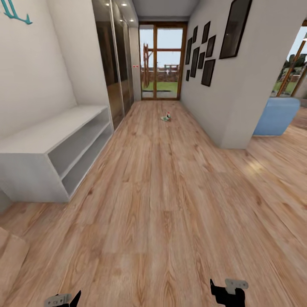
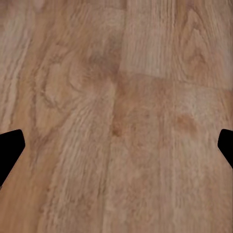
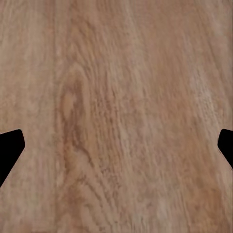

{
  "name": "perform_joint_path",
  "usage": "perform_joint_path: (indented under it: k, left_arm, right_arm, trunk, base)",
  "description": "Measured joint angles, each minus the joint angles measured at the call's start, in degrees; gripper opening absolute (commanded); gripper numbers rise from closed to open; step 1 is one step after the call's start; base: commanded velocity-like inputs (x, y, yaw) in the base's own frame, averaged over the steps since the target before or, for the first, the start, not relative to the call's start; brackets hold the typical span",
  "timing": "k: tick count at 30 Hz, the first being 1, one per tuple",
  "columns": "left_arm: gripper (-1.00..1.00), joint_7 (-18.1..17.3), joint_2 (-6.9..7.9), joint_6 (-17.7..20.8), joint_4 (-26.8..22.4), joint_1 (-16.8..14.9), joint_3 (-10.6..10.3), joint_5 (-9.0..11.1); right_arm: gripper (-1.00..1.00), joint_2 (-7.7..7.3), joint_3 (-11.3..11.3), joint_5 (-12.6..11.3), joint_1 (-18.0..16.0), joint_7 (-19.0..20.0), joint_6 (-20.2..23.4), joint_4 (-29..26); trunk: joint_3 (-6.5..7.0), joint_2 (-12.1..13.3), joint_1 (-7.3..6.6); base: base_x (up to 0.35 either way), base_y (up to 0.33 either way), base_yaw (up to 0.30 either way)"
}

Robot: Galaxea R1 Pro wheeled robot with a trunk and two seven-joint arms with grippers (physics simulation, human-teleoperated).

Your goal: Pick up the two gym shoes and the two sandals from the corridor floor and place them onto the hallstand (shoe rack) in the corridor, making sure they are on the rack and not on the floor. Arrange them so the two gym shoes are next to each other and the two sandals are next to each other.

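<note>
Corridor seen from the head camera. The hallstand (image 1: 55, 147), pale grey with two long open shelves, stands against the wall at ten o'clock. One gym shoe (image 1: 166, 117) lies on the corridor floor (image 1: 170, 204) far ahead at twelve o'clock, toward the glass door (image 1: 163, 62). Left gripper (image 2: 116, 150) and right gripper (image 3: 116, 148) hang over bare planks, fingers (image 2: 9, 148) spread wide, holding nothing.
</note>
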Motion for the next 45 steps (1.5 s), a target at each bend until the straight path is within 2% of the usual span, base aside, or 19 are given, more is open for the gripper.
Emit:
perform_joint_path:
  k: [45]
  left_arm:
    - [1.00,0.0,0.00,0.0,0.0,0.0,0.0,0.0]
  right_arm:
    - [1.00,-0.35,0.0,0.0,0.0,0.1,0.0,0.0]
  trunk:
    - [0.00,0.0,0.00]
  base:
    - [0.338,0.000,-0.002]
